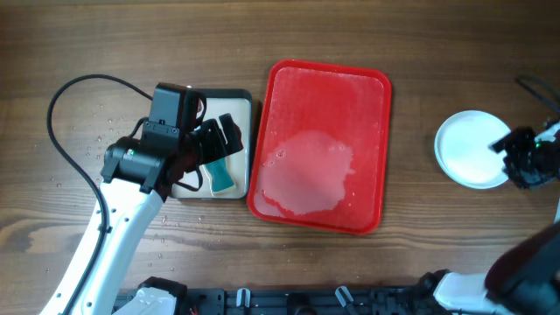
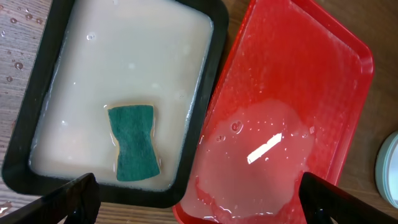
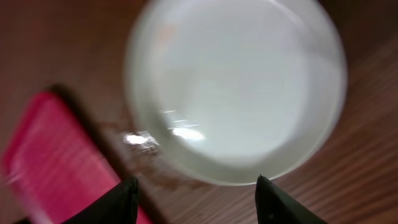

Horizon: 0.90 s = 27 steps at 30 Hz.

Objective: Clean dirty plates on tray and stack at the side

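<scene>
The red tray [image 1: 367, 114] lies mid-table with a pool of soapy water in it and no plates on it; it also shows in the left wrist view [image 2: 323, 74] and the right wrist view [image 3: 43, 155]. A stack of plates, white on top [image 1: 468, 147], sits on the wood at the far right. It fills the right wrist view [image 3: 236, 87], blurred. My right gripper [image 1: 523, 157] is open and empty beside the stack's right edge [image 3: 196, 202]. My left gripper [image 1: 206, 149] is open and empty over the beige tray [image 2: 196, 199].
The black-rimmed beige tray [image 1: 248, 105] left of the red tray holds soapy water and a green sponge [image 1: 220, 175], also in the left wrist view [image 2: 134, 142]. A black cable [image 1: 52, 114] loops at the far left. Water drops dot the wood there.
</scene>
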Tool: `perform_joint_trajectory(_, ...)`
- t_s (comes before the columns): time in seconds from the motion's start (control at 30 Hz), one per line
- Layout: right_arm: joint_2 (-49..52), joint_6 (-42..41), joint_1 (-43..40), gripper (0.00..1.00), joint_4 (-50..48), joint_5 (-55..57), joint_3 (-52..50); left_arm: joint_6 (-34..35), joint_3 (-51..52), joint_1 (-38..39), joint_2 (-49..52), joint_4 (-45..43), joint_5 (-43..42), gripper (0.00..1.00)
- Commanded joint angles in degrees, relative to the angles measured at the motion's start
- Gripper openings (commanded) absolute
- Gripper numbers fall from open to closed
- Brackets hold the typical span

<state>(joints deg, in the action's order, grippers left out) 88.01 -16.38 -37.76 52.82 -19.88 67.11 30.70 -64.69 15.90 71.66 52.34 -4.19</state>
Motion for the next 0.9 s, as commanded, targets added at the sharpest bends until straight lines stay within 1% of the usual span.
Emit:
perform_joint_trajectory(0.0,-15.3,4.8,6.6,0.62,1.3,-16.9,1.3,-0.1,-0.7,0.0,-0.3,-0.2,-0.3,1.00)
perform_joint_trajectory(0.07,-22.4,5.9,12.2,0.62,1.8,-18.4,1.3,-0.1,-0.7,0.0,-0.3,-0.2,-0.3,1.00)
perform_joint_trajectory(0.13,-31.5,5.9,22.0,0.63,2.0,-18.7,1.3,-0.1,-0.7,0.0,-0.3,-0.2,-0.3,1.00)
perform_joint_trajectory(0.17,-35.5,5.7,26.9,0.70,2.1,-18.7,1.3,-0.1,-0.7,0.0,-0.3,-0.2,-0.3,1.00)
perform_joint_trajectory(0.2,-38.6,5.7,30.5,1.00,2.1,-18.5,1.3,-0.1,-0.7,0.0,-0.3,-0.2,-0.3,1.00)
perform_joint_trajectory(0.27,-43.4,5.5,35.2,1.00,2.1,-18.6,1.3,-0.1,-0.7,0.0,-0.3,-0.2,-0.3,1.00)
perform_joint_trajectory(0.33,-47.1,-0.6,37.2,1.00,2.1,-18.7,1.3,-0.1,-0.7,0.0,-0.3,-0.2,-0.3,1.00)
perform_joint_trajectory(0.43,-48.5,-11.5,37.2,1.00,2.1,-18.6,1.3,-0.1,-0.7,0.0,-0.3,-0.2,-0.3,1.00)
perform_joint_trajectory(0.47,-48.5,-12.3,37.2,1.00,2.2,-18.5,1.2,-0.1,-0.7,0.0,-0.3,-0.2,-0.3,1.00)
perform_joint_trajectory(0.53,-48.5,-12.1,37.2,1.00,1.7,-12.4,1.2,-0.1,-0.7,0.0,-0.3,-0.2,-0.3,1.00)
perform_joint_trajectory(0.6,-48.7,-11.1,40.4,1.00,-0.6,-2.3,1.0,-0.1,-0.7,0.0,-0.3,-0.2,-0.3,1.00)
perform_joint_trajectory(0.63,-48.8,-8.7,41.5,0.99,-2.3,0.2,0.4,-0.1,-0.7,0.0,-0.3,-0.2,-0.3,1.00)
perform_joint_trajectory(0.7,-49.6,-1.0,42.5,1.00,-7.3,1.0,-1.9,-0.1,-0.7,0.0,-0.3,-0.2,-0.3,1.00)
perform_joint_trajectory(0.77,-53.3,5.6,42.5,1.00,-15.1,1.4,-9.3,-0.1,-0.7,0.0,-0.3,-0.2,-0.3,1.00)
perform_joint_trajectory(0.87,-60.6,5.7,42.5,1.00,-22.6,6.1,-23.5,-0.1,-0.7,0.0,-0.3,-0.2,-0.3,1.00)
